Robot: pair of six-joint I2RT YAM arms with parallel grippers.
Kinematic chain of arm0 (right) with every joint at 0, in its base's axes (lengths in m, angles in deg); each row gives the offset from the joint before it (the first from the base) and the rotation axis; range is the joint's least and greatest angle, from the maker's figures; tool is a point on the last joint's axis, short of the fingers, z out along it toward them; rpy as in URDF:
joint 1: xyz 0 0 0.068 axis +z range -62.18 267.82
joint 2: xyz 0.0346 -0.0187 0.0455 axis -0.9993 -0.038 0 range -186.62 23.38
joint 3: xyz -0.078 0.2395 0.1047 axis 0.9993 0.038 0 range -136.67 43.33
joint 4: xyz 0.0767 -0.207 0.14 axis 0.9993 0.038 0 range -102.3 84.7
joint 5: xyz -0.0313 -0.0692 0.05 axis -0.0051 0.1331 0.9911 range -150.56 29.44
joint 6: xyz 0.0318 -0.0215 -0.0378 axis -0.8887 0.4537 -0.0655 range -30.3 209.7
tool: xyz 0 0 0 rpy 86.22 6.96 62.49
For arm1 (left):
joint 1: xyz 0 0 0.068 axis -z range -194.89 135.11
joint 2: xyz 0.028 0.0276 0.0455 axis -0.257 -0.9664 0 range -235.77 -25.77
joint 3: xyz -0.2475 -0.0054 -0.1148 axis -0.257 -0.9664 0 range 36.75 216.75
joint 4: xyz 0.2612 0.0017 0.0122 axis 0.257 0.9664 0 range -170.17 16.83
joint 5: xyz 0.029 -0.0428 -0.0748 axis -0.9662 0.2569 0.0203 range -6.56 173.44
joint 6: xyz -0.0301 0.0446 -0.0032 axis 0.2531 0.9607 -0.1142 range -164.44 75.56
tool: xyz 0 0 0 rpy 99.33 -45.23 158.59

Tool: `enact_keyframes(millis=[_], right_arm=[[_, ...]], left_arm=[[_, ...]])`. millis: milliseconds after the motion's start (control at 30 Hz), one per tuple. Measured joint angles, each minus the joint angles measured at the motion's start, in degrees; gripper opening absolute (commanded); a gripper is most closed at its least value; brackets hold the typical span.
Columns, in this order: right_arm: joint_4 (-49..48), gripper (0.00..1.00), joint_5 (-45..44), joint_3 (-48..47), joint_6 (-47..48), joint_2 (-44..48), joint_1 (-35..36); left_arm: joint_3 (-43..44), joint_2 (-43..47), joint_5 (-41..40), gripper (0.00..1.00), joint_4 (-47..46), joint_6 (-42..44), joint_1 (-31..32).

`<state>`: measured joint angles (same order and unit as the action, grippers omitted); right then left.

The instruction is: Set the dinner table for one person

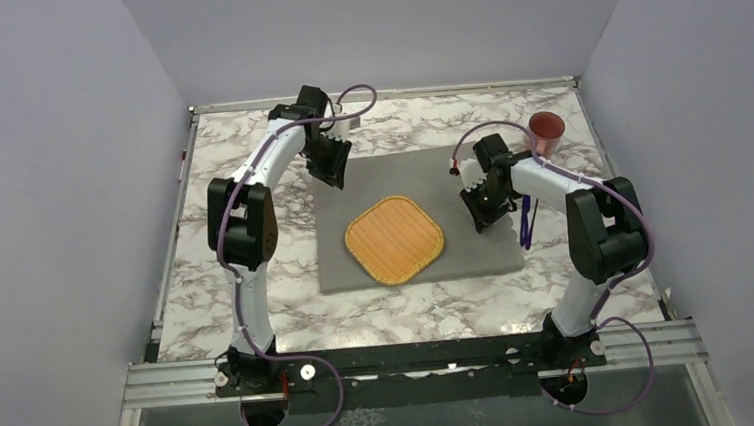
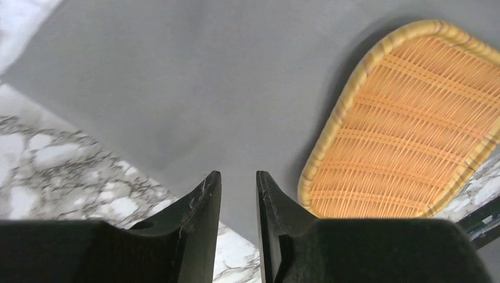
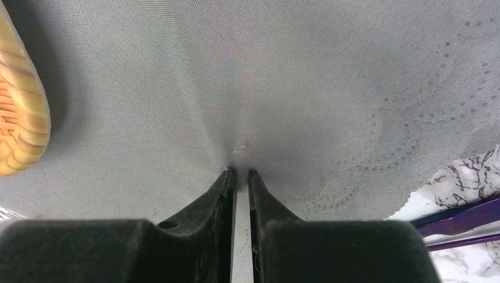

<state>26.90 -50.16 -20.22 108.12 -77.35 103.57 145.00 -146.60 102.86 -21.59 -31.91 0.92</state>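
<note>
One wicker tray (image 1: 395, 239) sits on the placemat (image 1: 351, 190), which the right gripper (image 3: 239, 172) pinches; left gripper (image 2: 237, 175) parted, holding nothing.

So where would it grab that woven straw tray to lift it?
Probably the raised rim of the woven tray, pinched from above, one finger inside, one outside. It lies flat on the grey placemat, too wide to span, so only that lip offers a hold. The far-left corner, by the left claw, looks handiest.
</note>
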Motion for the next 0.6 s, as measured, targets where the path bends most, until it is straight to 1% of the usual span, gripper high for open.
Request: enact_keyframes(millis=[133, 267, 600], right_arm=[[0.31, 0.17, 0.04, -0.11, -0.35, 0.0, 0.0], [0.96, 0.17, 0.61, -0.15, -0.46, 0.0, 0.0], [2.43, 0.17, 1.77, -0.33, -0.63, 0.0, 0.0]], left_arm=[[-1.25, -1.36, 2.19, 0.3, -0.9, 0.26, 1.46], [-1.25, -3.89, 2.47, 0.3, -2.67, 0.2, 2.38], [-1.6, -7.32, -0.02, 0.29, -4.79, -0.68, 2.32]])
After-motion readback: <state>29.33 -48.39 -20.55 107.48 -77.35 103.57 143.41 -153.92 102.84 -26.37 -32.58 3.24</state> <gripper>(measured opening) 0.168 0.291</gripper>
